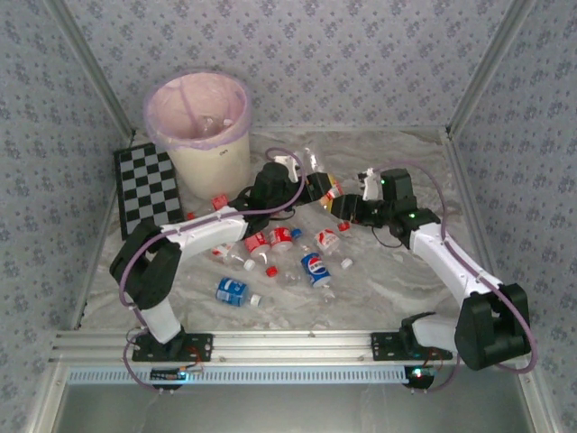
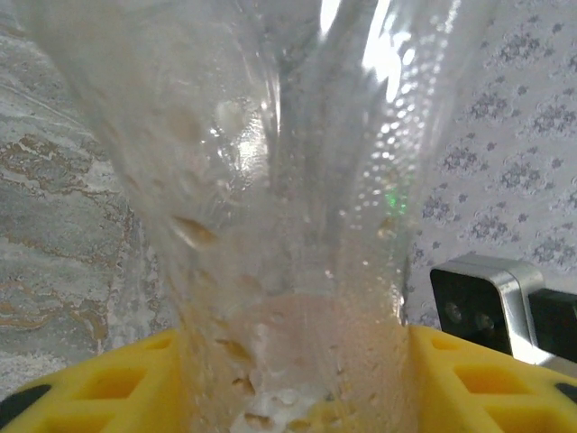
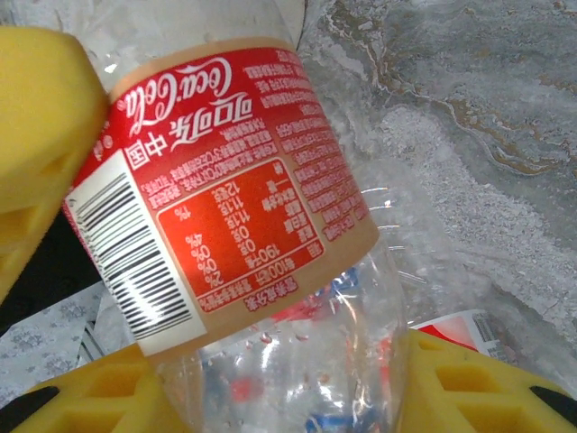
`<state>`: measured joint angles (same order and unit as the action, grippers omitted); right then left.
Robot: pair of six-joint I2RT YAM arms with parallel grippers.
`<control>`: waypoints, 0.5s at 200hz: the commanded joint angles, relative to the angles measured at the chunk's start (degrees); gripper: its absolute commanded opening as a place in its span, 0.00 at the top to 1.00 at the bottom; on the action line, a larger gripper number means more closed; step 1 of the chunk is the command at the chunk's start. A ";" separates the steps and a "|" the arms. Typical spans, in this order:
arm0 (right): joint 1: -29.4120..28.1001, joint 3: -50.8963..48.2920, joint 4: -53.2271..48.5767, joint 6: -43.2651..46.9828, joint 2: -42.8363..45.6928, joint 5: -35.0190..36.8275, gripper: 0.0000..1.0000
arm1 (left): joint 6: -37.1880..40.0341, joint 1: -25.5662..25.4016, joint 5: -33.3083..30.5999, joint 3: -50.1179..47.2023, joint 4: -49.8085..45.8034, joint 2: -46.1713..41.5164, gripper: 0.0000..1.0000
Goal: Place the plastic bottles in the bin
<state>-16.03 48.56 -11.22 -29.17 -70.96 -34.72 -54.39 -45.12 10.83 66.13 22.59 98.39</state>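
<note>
Crushed clear plastic sits hard against the left wrist lens: a clear bottle (image 2: 288, 180) stands between the yellow fingers (image 2: 117, 379) of the left gripper (image 2: 293, 383), and both pads press its walls. The right gripper (image 3: 279, 397) likewise pinches the same red-labelled bottle (image 3: 225, 180) across its body.

From above, the two grippers meet mid-table, at 4 o'clock from the bin (image 1: 216, 162). The bin stands at 11 o'clock in the overhead view, with the checkerboard (image 1: 149, 194) at its 7 o'clock. Loose bottles (image 1: 315, 268) lie on the table (image 1: 397, 280) at 6 o'clock from the grippers.

I judge the step as lift made, handover from right to left under way. Next move — let go with the right gripper, then swing the bottle to the bin with the left, so the arms do not foul. I part the left fingers only above the bin mouth.
</note>
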 commanded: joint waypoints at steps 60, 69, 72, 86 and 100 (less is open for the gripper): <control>6.99 1.46 -12.66 9.12 4.47 3.56 0.00 | 9.71 1.88 -1.54 10.52 -14.75 -2.00 0.57; 8.40 1.41 -14.76 10.60 5.69 5.59 0.00 | 12.51 3.05 -3.76 11.39 -18.02 -3.79 0.59; 8.72 1.27 -15.48 11.26 6.03 6.52 0.00 | 13.47 3.60 -4.44 11.72 -19.16 -4.42 0.60; 9.47 -0.08 -17.57 13.60 6.80 11.67 0.00 | 17.69 6.42 -6.50 13.50 -23.61 -7.28 0.68; 10.37 -1.77 -18.22 14.49 6.53 12.93 0.00 | 22.38 9.67 -7.33 16.92 -29.14 -9.63 0.79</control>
<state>-6.79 48.84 -23.29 -19.44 -64.86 -28.08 -42.59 -40.66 7.81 76.82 4.32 95.37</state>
